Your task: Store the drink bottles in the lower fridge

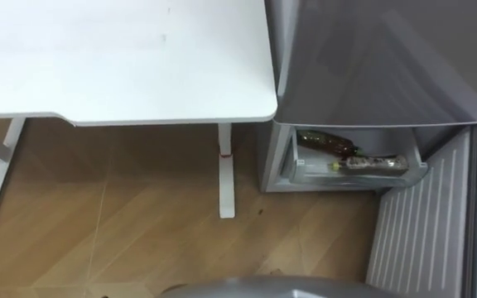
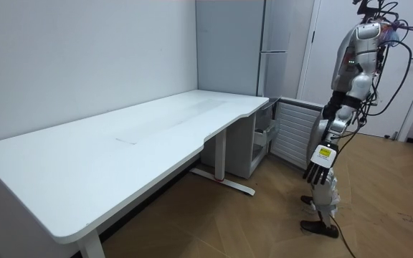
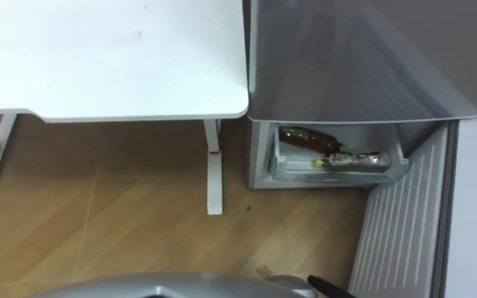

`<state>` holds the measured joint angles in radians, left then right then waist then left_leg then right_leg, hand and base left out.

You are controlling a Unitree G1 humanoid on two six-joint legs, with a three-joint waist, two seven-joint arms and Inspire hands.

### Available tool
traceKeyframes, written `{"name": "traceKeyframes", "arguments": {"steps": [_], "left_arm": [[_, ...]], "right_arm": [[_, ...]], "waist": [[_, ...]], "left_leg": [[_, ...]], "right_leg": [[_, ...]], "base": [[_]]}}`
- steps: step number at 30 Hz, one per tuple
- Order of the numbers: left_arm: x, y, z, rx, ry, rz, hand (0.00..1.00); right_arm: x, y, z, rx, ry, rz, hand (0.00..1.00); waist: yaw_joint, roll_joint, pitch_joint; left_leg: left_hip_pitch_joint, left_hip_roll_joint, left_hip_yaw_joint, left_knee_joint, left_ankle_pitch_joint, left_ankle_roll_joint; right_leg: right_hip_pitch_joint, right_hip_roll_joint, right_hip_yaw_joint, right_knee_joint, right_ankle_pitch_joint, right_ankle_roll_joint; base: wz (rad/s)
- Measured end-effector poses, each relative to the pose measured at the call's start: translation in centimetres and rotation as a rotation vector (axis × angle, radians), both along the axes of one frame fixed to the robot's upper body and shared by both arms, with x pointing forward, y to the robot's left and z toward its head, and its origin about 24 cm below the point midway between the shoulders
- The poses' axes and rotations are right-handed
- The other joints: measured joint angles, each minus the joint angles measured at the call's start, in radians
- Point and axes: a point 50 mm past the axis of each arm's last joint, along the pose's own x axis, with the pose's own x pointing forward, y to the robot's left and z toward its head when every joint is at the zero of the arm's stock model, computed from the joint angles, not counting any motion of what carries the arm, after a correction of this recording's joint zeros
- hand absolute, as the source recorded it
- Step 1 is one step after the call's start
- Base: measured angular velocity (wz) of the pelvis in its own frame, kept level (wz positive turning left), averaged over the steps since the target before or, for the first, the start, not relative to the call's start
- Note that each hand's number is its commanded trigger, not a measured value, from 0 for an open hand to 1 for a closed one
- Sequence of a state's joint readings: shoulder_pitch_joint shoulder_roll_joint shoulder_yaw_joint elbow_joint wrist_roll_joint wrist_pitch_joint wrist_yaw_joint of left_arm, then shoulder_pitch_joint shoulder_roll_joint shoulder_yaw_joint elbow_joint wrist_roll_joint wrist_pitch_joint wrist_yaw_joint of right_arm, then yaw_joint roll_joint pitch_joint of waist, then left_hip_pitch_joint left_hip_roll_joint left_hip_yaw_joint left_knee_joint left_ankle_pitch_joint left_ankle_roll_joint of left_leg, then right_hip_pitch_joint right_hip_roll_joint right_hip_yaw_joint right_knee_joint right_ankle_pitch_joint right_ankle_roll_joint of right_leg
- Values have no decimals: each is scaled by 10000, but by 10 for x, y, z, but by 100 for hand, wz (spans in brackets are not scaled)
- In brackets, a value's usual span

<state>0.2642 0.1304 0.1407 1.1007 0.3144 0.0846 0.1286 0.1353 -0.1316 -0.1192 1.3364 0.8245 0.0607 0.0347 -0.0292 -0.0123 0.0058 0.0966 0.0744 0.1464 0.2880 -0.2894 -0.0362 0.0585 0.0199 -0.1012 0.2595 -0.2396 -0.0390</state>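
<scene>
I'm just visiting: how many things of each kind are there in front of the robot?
Bottles: 2, a brown bottle and a labelled bottle, both lying in the open fridge drawer
Tables: 1, the white table
Fridges: 1, the grey fridge
Total: 4

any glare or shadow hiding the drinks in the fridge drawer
Left eye view: pale reflected streaks cross the fridge front, and the drawer sits in shade beneath it, yet the bottles show. Room view: even light, with a soft shadow under the table.
</scene>
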Motion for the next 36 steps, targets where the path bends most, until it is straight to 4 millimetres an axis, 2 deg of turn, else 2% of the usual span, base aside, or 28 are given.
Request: {"name": "traceKeyframes", "arguments": {"steps": [5,9,11,12,14,15,16,18,20,24,27,29,31,32,36], "left_arm": [[6,-2,0,111,-127,-272,0],[26,-3,0,62,-590,-529,0],[46,-3,2,59,-1151,-697,0],[53,-3,2,66,-1303,-746,0],[76,-3,5,-11,-1827,-764,0],[90,-5,7,-82,-2093,-875,0],[96,-7,8,-132,-2258,-914,0],[117,-10,11,-336,-2766,-699,0],[129,-10,13,-433,-3071,-478,0],[130,-5,15,-510,-3188,24,0],[124,5,16,-214,-3102,143,0],[124,7,17,123,-2883,-349,0],[122,6,16,244,-2752,-745,0],[124,5,16,249,-2769,-962,0],[125,6,19,126,-3179,-997,0]], "right_arm": [[4,1,0,113,-353,-1027,0],[29,0,1,335,-1357,-2883,0],[68,-1,6,509,-2482,-3522,0],[79,-1,8,571,-2802,-3747,0],[125,0,19,873,-4054,-4283,0],[146,2,26,1041,-4627,-4561,0],[155,2,29,1124,-4869,-4678,0],[187,5,42,1359,-5557,-4700,0],[204,1,53,1502,-6095,-5008,0],[222,-17,68,1451,-6856,-5665,0],[237,-39,86,1068,-7531,-5722,0],[249,-56,103,779,-8176,-5937,0],[258,-67,117,726,-8705,-6205,0],[264,-75,126,664,-9081,-6332,0],[282,-88,152,521,-10073,-6154,0]], "waist": [[11,124,-15],[-16,309,-41],[129,398,-80],[144,435,-45],[228,526,105],[391,620,185],[461,643,212],[802,625,239],[964,612,270],[1194,600,336],[1384,491,387],[1453,408,419],[1474,386,420],[1480,365,415],[1655,298,388]], "left_leg": [[-58,0,6,-7,0,0],[-647,0,-119,213,-1,2],[-1366,-28,-108,415,19,37],[-1572,-29,-100,523,19,38],[-2437,-45,-55,1016,28,55],[-2869,-45,-47,1270,27,61],[-3076,-58,-19,1349,28,71],[-4022,-148,20,1769,39,166],[-4896,-155,49,2357,6,222],[-6417,-184,9,3325,-94,414],[-8023,-244,9,4172,-116,553],[-9314,-367,8,4958,-189,651],[-10140,-501,-17,5579,-253,749],[-10643,-521,-4,6008,-321,844],[-12243,-548,-132,7490,-590,1002]], "right_leg": [[-51,-5,19,-23,1,0],[-509,-22,-55,12,83,3],[-1438,-39,48,525,101,-20],[-1674,-53,85,659,105,-27],[-2575,-138,240,1266,145,-47],[-3013,-129,283,1493,195,-50],[-3252,-121,333,1630,197,-51],[-4407,-217,504,2290,198,-49],[-5258,-294,490,2781,197,-49],[-6745,-446,427,3595,191,-37],[-8323,-623,464,4443,129,28],[-9625,-839,495,5328,54,117],[-10452,-1049,498,6053,-64,121],[-10945,-1145,510,6499,-193,211],[-12385,-1336,442,7797,-468,185]], "base": [[0],[5],[-20],[-20],[-21],[-21],[-22],[-21],[-4],[6],[5],[22],[27],[20],[15]]}}
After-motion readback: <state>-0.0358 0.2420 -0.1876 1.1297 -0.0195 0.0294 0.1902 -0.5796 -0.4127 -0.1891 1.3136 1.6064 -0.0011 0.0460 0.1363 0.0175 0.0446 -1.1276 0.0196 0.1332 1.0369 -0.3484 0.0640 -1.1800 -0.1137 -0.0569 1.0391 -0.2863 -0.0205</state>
